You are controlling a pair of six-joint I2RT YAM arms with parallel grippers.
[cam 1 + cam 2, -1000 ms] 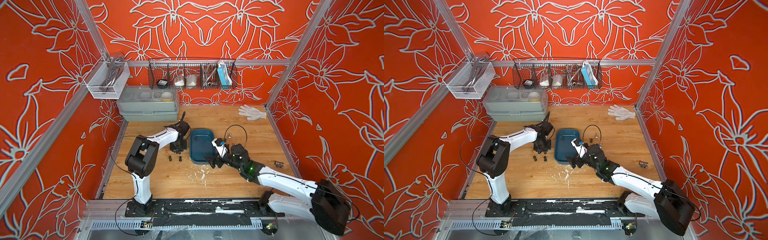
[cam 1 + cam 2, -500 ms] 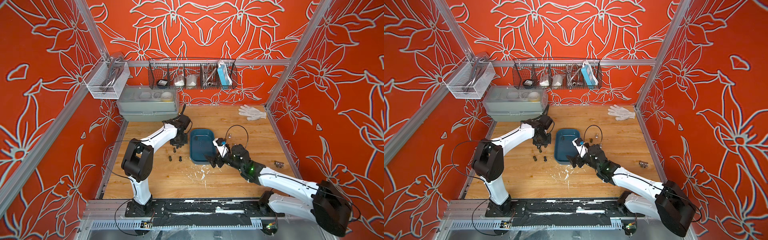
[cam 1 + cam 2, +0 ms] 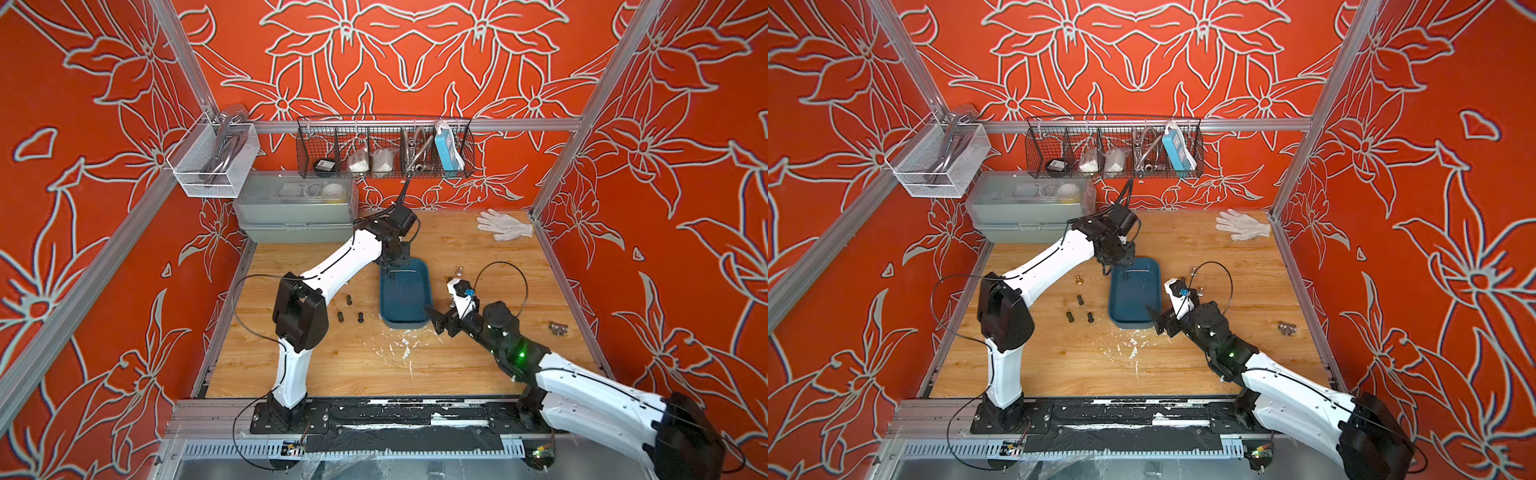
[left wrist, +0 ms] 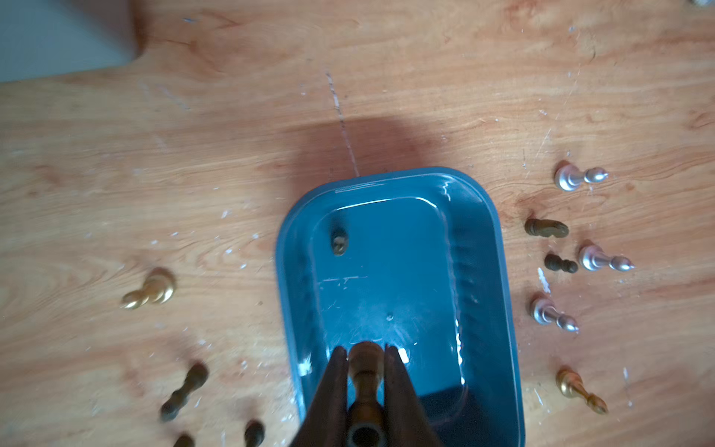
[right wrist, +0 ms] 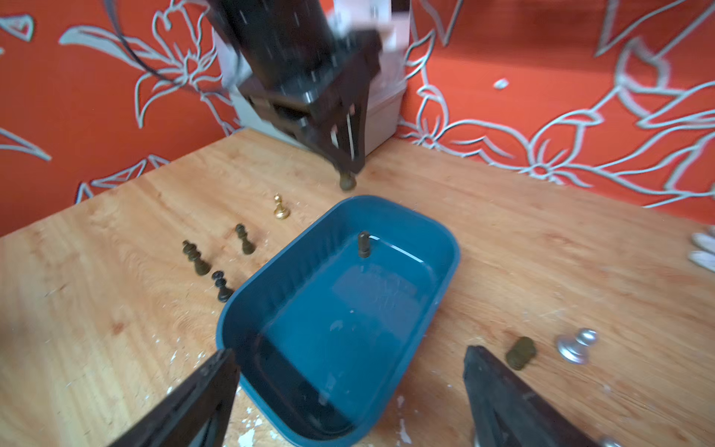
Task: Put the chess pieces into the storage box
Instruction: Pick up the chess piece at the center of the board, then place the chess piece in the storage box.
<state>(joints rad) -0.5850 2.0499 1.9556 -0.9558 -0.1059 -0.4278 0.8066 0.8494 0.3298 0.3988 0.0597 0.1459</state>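
Observation:
The teal storage box (image 3: 405, 325) (image 3: 1133, 326) (image 4: 284, 271) (image 5: 449, 267) lies mid-table with one dark chess piece (image 4: 339, 242) (image 5: 363, 244) inside. My left gripper (image 3: 388, 268) (image 3: 1104, 270) (image 4: 365, 352) (image 5: 348, 174) hangs above the box's far left corner, shut on a brownish-gold pawn (image 4: 365, 367) (image 5: 347, 182). Black pieces (image 3: 348, 299) (image 3: 1070, 317) (image 5: 195, 257) and a gold pawn (image 3: 1078, 280) (image 5: 281, 207) stand left of the box. Silver, gold and dark pieces (image 4: 603, 261) (image 5: 576, 344) lie to its right. My right gripper (image 3: 436, 318) (image 3: 1156, 320) (image 5: 348, 354) is open, straddling the box's near right corner.
A grey lidded case (image 3: 297, 212) stands at the back left under wire baskets (image 3: 384, 149). A white glove (image 3: 505, 224) lies at the back right. A small metal object (image 3: 559, 328) sits near the right wall.
My left gripper has risen from beside the black pieces left of the box and moved back and right to the box's far left corner, carrying the pawn. The right arm has moved a little to the right.

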